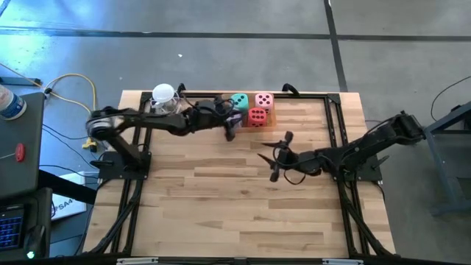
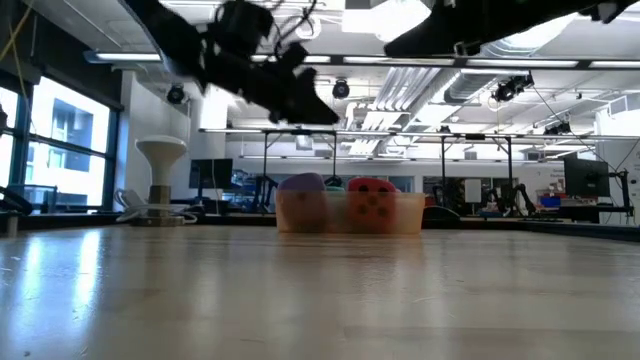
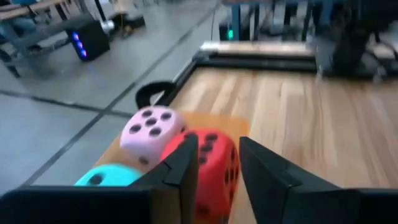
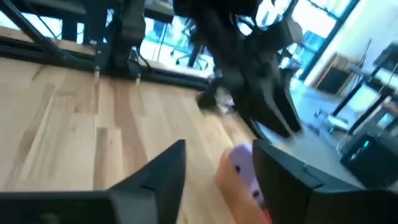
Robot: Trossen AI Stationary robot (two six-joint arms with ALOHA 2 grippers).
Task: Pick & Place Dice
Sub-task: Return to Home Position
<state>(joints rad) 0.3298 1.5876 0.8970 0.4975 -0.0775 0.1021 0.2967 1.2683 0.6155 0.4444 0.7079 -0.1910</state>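
Four dice sit together in a shallow clear tub (image 2: 412,216) at the table's far edge: teal (image 1: 239,101), pink (image 1: 264,99), red and purple. The low view shows the purple die (image 2: 300,192) beside the red die (image 2: 372,202) in the tub; in the high view my left arm hides the purple one. My left gripper (image 1: 229,131) hovers open just left of and above the tub, and its wrist view looks past the fingers at the red die (image 3: 211,163), the pink die (image 3: 152,127) and the teal die (image 3: 106,177). My right gripper (image 1: 274,156) is open over mid-table, pointing toward the purple die (image 4: 244,167).
A white round-topped stand (image 1: 163,94) sits at the far left corner, close behind my left arm. Black frame rails (image 1: 335,118) run along the table's edges. Bare wood (image 1: 221,199) fills the near half of the table.
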